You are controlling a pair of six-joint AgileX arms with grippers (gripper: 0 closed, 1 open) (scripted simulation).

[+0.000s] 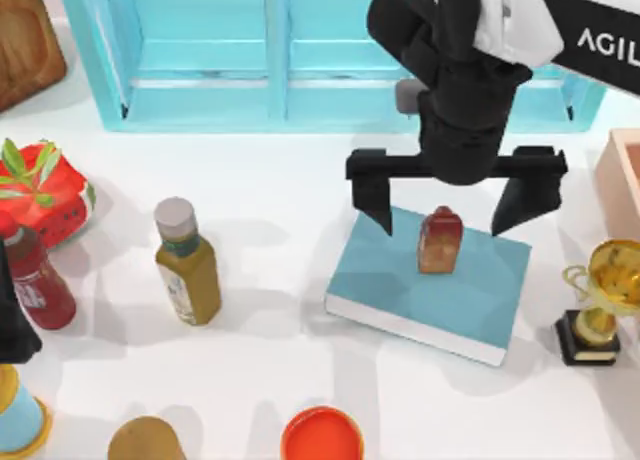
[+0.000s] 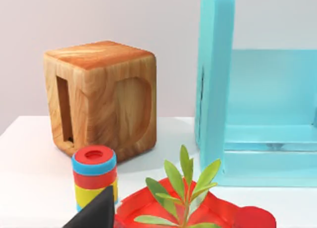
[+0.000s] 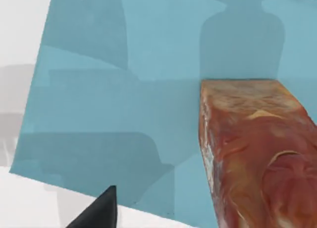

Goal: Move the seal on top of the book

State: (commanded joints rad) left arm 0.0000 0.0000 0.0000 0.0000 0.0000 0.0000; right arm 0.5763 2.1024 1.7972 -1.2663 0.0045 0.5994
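The seal [image 1: 440, 240], a reddish-brown block with a paler lower part, stands upright on the light teal book [image 1: 400, 280], which lies flat right of the table's centre. My right gripper [image 1: 443, 225] hangs open directly above it. One finger is on each side of the seal, well clear of it. In the right wrist view the seal [image 3: 252, 148] rests on the book cover [image 3: 124, 99], and one dark fingertip [image 3: 99, 213] shows apart from it. My left arm [image 1: 10, 325] is parked at the table's left edge.
A teal shelf unit [image 1: 280, 50] runs along the back. An olive bottle [image 1: 187, 265] and a dark red bottle [image 1: 35, 280] stand on the left. A gold trophy [image 1: 600, 300] stands just right of the book, and a red bowl [image 1: 322, 438] sits at the front.
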